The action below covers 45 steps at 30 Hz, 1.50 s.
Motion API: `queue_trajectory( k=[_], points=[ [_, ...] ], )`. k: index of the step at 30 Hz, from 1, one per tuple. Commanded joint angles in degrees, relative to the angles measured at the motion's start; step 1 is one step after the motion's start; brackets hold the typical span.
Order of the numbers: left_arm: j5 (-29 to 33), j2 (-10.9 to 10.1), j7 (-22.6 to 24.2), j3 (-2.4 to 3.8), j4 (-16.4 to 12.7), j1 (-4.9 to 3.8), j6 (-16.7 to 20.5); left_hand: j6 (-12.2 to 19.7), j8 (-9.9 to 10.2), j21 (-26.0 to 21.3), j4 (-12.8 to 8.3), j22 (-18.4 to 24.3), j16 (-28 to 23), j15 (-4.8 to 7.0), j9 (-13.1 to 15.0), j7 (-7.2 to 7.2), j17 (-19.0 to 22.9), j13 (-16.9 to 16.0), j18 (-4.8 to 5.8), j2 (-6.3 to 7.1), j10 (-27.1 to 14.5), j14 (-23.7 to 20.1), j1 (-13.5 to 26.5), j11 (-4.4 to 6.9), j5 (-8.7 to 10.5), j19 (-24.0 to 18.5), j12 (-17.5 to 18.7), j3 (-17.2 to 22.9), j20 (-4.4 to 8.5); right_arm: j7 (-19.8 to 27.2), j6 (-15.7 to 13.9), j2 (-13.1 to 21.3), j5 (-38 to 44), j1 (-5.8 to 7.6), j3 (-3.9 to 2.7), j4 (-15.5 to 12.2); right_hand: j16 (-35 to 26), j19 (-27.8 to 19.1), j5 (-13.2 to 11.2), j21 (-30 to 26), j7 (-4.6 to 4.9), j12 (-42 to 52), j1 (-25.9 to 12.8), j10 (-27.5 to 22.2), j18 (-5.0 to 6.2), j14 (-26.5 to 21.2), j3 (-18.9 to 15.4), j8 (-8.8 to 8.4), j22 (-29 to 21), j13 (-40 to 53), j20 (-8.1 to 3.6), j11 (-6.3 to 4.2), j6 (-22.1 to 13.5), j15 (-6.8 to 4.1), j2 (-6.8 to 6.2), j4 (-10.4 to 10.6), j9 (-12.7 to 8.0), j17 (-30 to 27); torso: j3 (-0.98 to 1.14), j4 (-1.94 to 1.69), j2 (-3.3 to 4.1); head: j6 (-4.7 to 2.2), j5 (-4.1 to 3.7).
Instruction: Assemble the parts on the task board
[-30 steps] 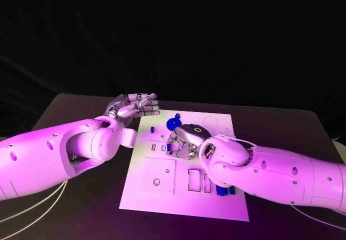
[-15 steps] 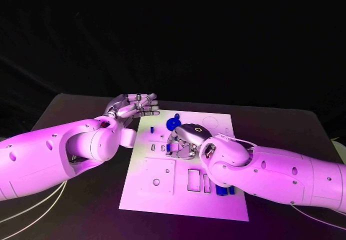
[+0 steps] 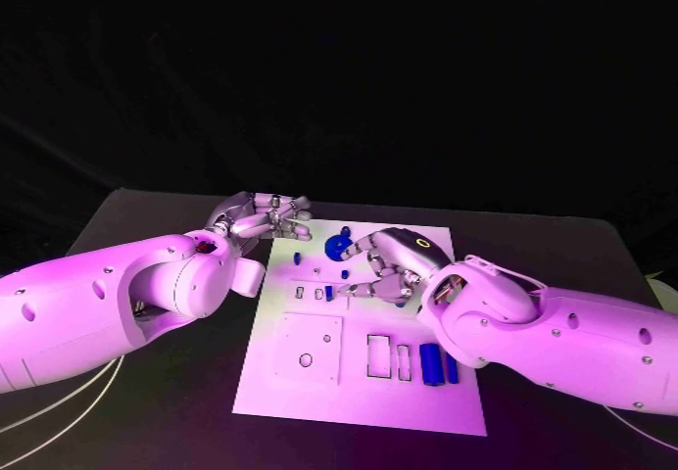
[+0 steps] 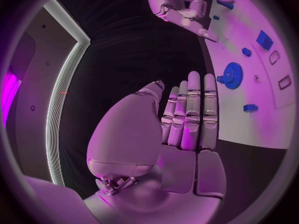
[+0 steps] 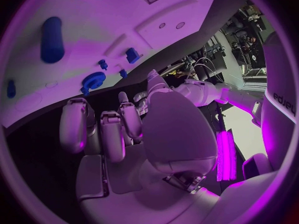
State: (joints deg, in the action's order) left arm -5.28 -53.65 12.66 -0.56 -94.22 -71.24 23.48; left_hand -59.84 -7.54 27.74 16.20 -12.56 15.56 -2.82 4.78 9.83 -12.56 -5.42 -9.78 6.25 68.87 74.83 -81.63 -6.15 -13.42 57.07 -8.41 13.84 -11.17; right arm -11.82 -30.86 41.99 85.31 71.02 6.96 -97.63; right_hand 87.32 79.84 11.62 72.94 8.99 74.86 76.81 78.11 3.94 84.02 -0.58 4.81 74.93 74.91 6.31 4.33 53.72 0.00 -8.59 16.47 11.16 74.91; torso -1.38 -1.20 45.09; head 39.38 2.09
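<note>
Two hands hang over the far part of the task board (image 3: 361, 387), and neither has anything in it as far as we can see. Our left hand (image 3: 266, 214) sits at the board's far left corner with its fingers held together and nearly straight in the left wrist view, nothing between them. Our right hand (image 3: 393, 264) hovers over the board's middle, fingers loosely curled and spaced apart, just beside the blue gear (image 3: 339, 243).

We judge the main risk to be a curled finger clipping the gear or one of the small blue parts (image 3: 297, 258) as the right hand lifts away, skidding it across the board or onto the black surface (image 3: 156, 411).

The board's rectangular slots (image 3: 379, 354) near us look unfilled, though we cannot be certain; two blue blocks (image 3: 437, 364) lie just beside them.
</note>
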Motion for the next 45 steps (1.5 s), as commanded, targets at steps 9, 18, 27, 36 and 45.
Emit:
queue_trajectory(
  k=[9, 18, 27, 36, 45],
  points=[
    [-27.2, 0.7, -23.5, 0.09, 1.5, -0.40, -13.8, -5.5, -2.5, 19.2, -0.5, -13.8, 40.1, 5.58, 2.6, -4.76, -38.0, -7.6, -0.06, 3.32, 10.0, 11.5, 1.8, 4.84, 0.10, 8.4, -8.9, 5.3, 6.30, 12.4, -0.2, 10.8, -24.1, 4.19, -0.31, -3.5, -1.1, -1.2, 3.9, -2.8, -0.48, -1.6, 1.6, -1.1, 0.82, 4.1, 0.5, 1.30, -0.2, -0.3, -0.53, -0.58, 1.4, -0.40, 1.47, -0.3, 0.2, 8.2, 0.82, 0.51, -1.82, 1.18, 0.72],
    [-43.2, 3.9, -36.3, 0.10, 3.6, -2.35, -19.6, -5.3, -5.6, 57.4, 0.4, -67.9, 72.6, 6.67, 8.9, -5.81, -75.0, -39.1, 7.95, 2.31, 9.0, 14.6, 13.5, 6.50, 0.26, 28.9, -39.2, 3.8, 9.45, 12.2, 0.4, 14.5, -27.4, 5.22, -0.35, -1.9, -1.3, -1.3, 4.8, -3.3, -0.59, -2.0, 1.7, -1.3, 0.91, 4.0, 0.4, 1.54, -0.5, -0.7, -0.64, -0.69, 1.5, -0.51, 1.57, -0.3, 0.2, 7.9, 1.38, 0.71, -2.50, 2.01, 1.30],
    [-51.7, 8.4, -46.6, 0.08, 5.1, -3.93, -26.7, -3.2, -8.2, 62.0, 0.6, -77.0, 74.4, 6.57, 15.3, -5.92, -77.4, -54.5, 9.68, 1.23, 8.5, 15.2, 15.5, 6.56, 0.27, 32.7, -53.2, -0.2, 9.41, 11.5, 0.6, 15.2, -27.7, 5.54, -0.35, -0.4, -1.5, -1.1, 7.6, -3.6, -0.71, -2.0, 1.9, -1.2, 0.89, 4.0, 0.2, 1.96, -0.6, -0.8, -0.81, -0.84, 1.6, -0.66, 1.73, -0.3, 0.1, 7.7, 1.56, 0.77, -2.46, 2.47, 1.53],
    [-54.6, 12.1, -51.9, 0.03, 7.2, -4.46, -28.9, -2.4, -10.2, 62.3, 0.6, -77.4, 74.4, 6.67, 19.0, -6.20, -77.4, -58.9, 9.78, 0.75, 9.2, 15.2, 17.2, 6.68, 0.30, 32.9, -57.2, -3.2, 9.40, 10.8, 0.6, 15.5, -27.1, 5.61, -0.35, 0.0, -1.6, -1.0, 8.4, -3.7, -0.74, -1.9, 2.0, -1.1, 0.88, 4.0, 0.1, 2.09, -0.5, -0.9, -0.86, -0.88, 1.6, -0.70, 1.71, -0.3, 0.1, 7.6, 1.45, 0.71, -2.41, 2.96, 1.48],
    [-55.7, 14.2, -53.7, -0.01, 8.8, -4.61, -30.7, -1.9, -11.7, 62.3, 0.6, -77.4, 74.4, 6.80, 21.9, -6.50, -77.4, -59.9, 9.78, 0.71, 9.1, 15.2, 17.9, 6.87, 0.32, 32.9, -57.9, -5.8, 9.48, 10.4, 0.6, 15.6, -26.6, 5.63, -0.35, 0.1, -1.6, -1.0, 8.7, -3.7, -0.75, -1.9, 1.9, -1.1, 0.88, 4.0, 0.1, 2.16, -0.5, -0.9, -0.87, -0.89, 1.6, -0.71, 1.67, -0.2, 0.1, 7.6, 1.38, 0.70, -2.37, 3.48, 1.53]
  ],
)
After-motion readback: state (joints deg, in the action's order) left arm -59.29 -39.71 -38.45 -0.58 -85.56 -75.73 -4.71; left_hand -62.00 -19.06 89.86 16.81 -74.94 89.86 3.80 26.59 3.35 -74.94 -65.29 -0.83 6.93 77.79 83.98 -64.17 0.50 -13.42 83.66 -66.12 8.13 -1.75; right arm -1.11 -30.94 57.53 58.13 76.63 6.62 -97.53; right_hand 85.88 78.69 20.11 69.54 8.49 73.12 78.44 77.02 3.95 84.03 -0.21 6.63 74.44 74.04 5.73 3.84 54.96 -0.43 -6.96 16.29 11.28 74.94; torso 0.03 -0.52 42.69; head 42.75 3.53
